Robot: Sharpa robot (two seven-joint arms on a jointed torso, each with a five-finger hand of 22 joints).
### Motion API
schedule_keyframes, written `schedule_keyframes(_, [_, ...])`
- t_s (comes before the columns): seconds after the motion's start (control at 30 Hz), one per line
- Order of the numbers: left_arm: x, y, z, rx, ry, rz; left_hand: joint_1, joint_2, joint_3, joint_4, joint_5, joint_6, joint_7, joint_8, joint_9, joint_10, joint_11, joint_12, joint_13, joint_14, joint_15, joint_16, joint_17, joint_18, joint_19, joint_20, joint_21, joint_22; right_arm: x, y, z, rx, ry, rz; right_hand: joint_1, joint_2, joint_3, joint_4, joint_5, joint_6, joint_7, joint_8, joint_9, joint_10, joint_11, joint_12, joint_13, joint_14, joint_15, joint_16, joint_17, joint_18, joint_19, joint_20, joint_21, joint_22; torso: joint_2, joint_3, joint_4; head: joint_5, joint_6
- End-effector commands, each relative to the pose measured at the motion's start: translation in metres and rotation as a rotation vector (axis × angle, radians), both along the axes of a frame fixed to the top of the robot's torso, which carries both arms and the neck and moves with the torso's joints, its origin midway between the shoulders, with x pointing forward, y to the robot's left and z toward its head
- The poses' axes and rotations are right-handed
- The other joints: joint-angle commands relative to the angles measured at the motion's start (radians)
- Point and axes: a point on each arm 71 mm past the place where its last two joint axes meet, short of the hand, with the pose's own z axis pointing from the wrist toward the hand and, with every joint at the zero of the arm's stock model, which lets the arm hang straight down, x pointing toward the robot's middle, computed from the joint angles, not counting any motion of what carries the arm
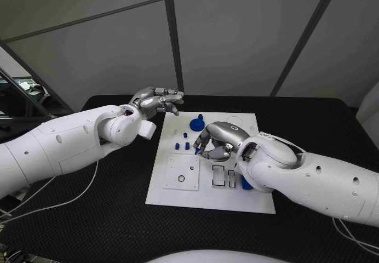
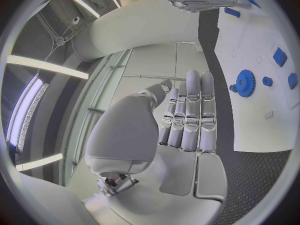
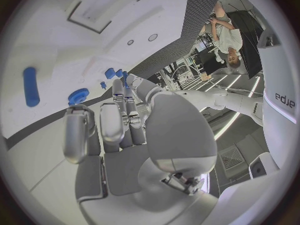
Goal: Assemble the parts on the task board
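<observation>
The white task board (image 1: 207, 193) lies in the middle of the black table. A blue gear (image 1: 196, 124) and a few small blue parts (image 1: 186, 146) stand at its far end. My right hand (image 1: 214, 140) hangs over the board with its fingers pointing down beside the small parts. The right wrist view shows a small blue part between its fingers (image 3: 119, 110), with the gear (image 3: 78, 95) and small parts (image 3: 112, 73) beyond them. My left hand (image 1: 158, 101) is raised off the board's far left corner and holds nothing. Its fingers (image 2: 187, 115) lie side by side, with the gear (image 2: 244, 80) beyond.
A long blue part (image 1: 246, 183) lies on the board next to my right forearm, also seen as a long part (image 3: 30, 86) in the right wrist view. Rectangular slots (image 1: 218, 175) and a raised white plate (image 1: 182, 173) take up the board's near half. Black table surrounds the board.
</observation>
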Motion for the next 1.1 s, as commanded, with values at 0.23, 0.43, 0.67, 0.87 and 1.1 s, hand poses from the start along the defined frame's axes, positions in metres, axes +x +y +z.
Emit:
schedule_keyframes(0.23, [0.0,-0.003,0.002,-0.014,-0.012,-0.008,0.0,0.006,-0.002,-0.007,-0.001,0.002,0.004,-0.004,0.002,-0.006,-0.002,0.004,0.001,-0.002,0.003,-0.005,-0.002,-0.013,0.0,0.004,-0.005,-0.002,-0.004,0.008,-0.01,-0.029,0.011,0.049,-0.009,0.003,-0.003,0.001,-0.001,0.001,0.003,0.0,0.001,0.001,0.002,-0.008,-0.001,0.019,-0.008,0.002,-0.002,-0.008,0.01,-0.002,0.002,0.084,-0.001,0.0009,0.0006,0.025,-0.017])
schedule_keyframes(0.43, [0.001,-0.005,0.002,-0.015,-0.011,-0.011,-0.001,0.006,-0.002,-0.007,-0.001,0.002,0.004,-0.004,0.002,-0.006,-0.002,0.004,0.002,-0.002,0.003,-0.007,-0.002,-0.013,-0.001,0.004,-0.006,-0.003,-0.004,0.01,-0.016,-0.042,0.022,0.057,-0.01,0.004,-0.004,0.001,-0.001,-0.001,0.004,-0.001,0.0,0.0,0.003,-0.01,-0.002,0.018,-0.007,0.002,-0.003,-0.008,0.009,-0.002,0.001,0.084,-0.001,0.0011,-0.0007,0.037,-0.023])
schedule_keyframes(0.67, [0.001,-0.006,0.002,-0.016,-0.009,-0.015,-0.001,0.006,-0.002,-0.007,-0.001,0.002,0.004,-0.004,0.002,-0.006,-0.002,0.004,0.002,-0.002,0.003,-0.007,-0.002,-0.013,-0.001,0.004,-0.006,-0.003,-0.007,0.012,-0.022,-0.07,0.027,0.071,-0.01,0.003,-0.004,0.001,-0.001,-0.002,0.004,-0.002,0.0,-0.001,0.004,-0.012,-0.003,0.018,-0.007,0.002,-0.004,-0.008,0.01,-0.002,0.002,0.085,-0.001,0.0009,-0.0005,0.038,-0.024])
schedule_keyframes(0.87, [0.001,-0.007,0.002,-0.016,-0.009,-0.016,-0.001,0.006,-0.002,-0.007,-0.001,0.002,0.004,-0.004,0.002,-0.006,-0.002,0.004,0.002,-0.002,0.003,-0.007,-0.002,-0.013,-0.001,0.004,-0.006,-0.003,-0.007,0.013,-0.026,-0.083,0.036,0.073,-0.01,0.004,-0.004,0.001,-0.001,-0.004,0.005,-0.003,-0.001,-0.001,0.004,-0.014,-0.003,0.018,-0.007,0.001,-0.005,-0.009,0.01,-0.002,0.002,0.086,-0.001,0.0006,0.0001,0.042,-0.028])
schedule_keyframes(1.1, [0.001,-0.006,0.001,-0.016,-0.008,-0.017,-0.002,0.007,-0.003,-0.006,-0.001,0.002,0.005,-0.005,0.002,-0.006,-0.002,0.004,0.002,-0.002,0.004,-0.008,-0.002,-0.013,-0.001,0.004,-0.007,-0.003,-0.008,0.014,-0.03,-0.09,0.041,0.075,-0.01,0.004,-0.004,0.001,-0.001,-0.004,0.005,-0.003,-0.001,-0.001,0.004,-0.014,-0.003,0.018,-0.007,0.001,-0.005,-0.009,0.01,-0.002,0.002,0.086,-0.001,0.0005,0.0,0.046,-0.028])
